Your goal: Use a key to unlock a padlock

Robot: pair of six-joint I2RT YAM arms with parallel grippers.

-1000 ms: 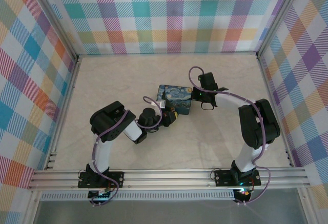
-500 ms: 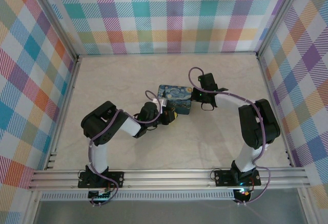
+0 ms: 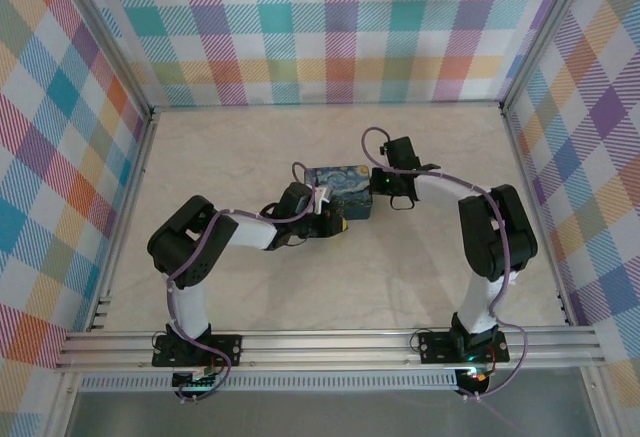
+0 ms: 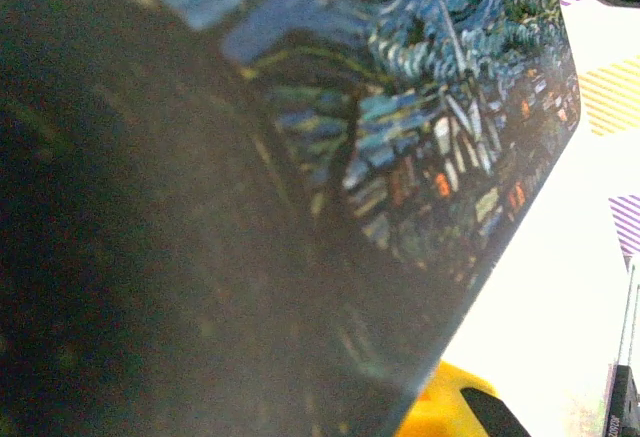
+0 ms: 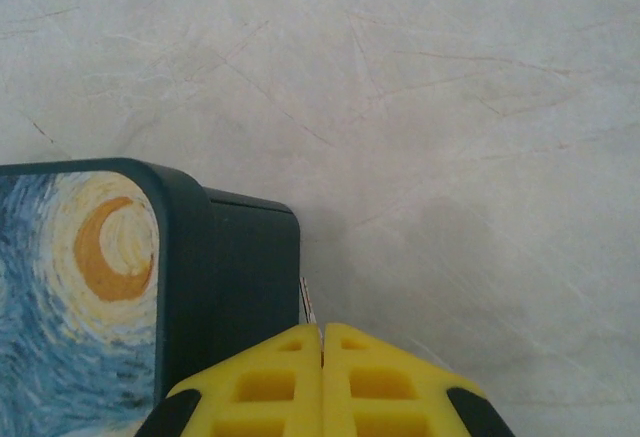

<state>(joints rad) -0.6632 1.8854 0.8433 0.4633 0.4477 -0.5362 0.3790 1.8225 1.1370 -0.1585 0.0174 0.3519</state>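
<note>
Starry Night box [image 3: 338,190] mid-table [image 3: 220,157] | left gripper [image 3: 335,225] at box's near edge — jaws narrow, pinched shut | right gripper [image 5: 322,342] just right of box, yellow fingers [image 5: 270,382] pressed together, nothing between | padlock: cannot tell where

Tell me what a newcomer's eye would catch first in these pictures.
The box printed with a swirling night-sky painting draws the eye first; it sits in the middle of the table, with an arm reaching toward it from each side. Next come the bright plaid walls around the pale tabletop. In the right wrist view, the yellow right claw is shut beside the box's dark corner.
</note>
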